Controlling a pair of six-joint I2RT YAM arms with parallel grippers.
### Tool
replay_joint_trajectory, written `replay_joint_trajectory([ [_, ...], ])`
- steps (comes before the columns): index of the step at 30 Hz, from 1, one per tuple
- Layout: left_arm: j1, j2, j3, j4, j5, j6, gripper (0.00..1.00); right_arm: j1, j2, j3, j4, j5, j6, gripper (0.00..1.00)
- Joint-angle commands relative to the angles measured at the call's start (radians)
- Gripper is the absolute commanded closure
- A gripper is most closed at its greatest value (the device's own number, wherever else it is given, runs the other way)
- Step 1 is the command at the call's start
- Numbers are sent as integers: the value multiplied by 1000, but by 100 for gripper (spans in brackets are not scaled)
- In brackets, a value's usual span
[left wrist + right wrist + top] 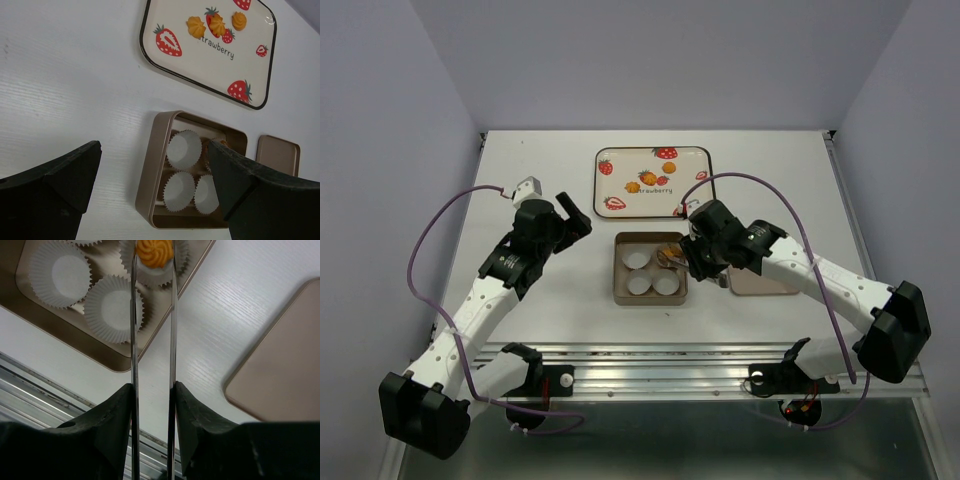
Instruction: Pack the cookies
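Note:
Three orange-yellow cookies lie on the strawberry tray; they also show in the left wrist view. A fourth cookie sits between the tips of metal tongs, over a white paper cup in the far right corner of the square tin. I cannot tell whether it rests in the cup. My right gripper is shut on the tongs and hovers at the tin's right side. My left gripper is open and empty, up and left of the tin.
Three empty paper cups fill the tin's other places. The tin's lid lies flat to the right of the tin, under my right arm. The metal rail runs along the table's near edge.

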State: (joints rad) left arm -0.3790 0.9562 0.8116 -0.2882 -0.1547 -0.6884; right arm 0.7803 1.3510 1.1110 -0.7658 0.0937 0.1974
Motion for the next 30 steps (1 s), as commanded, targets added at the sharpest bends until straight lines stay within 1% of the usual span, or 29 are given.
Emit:
replay_joint_trajectory([
  [1,-3,-20,-6,21,-20,15,1,8,0,12,49,17,-10,57],
  [6,-3,-33,-5,9,-45,6,1,8,-3,16,46,15,-9,53],
  [23,-4,-47,-6,1,-49,3,1,8,-32,18,33,21,-6,51],
  [30,-4,-45,-9,1,-49,3,1,8,-44,19,33,15,-7,53],
])
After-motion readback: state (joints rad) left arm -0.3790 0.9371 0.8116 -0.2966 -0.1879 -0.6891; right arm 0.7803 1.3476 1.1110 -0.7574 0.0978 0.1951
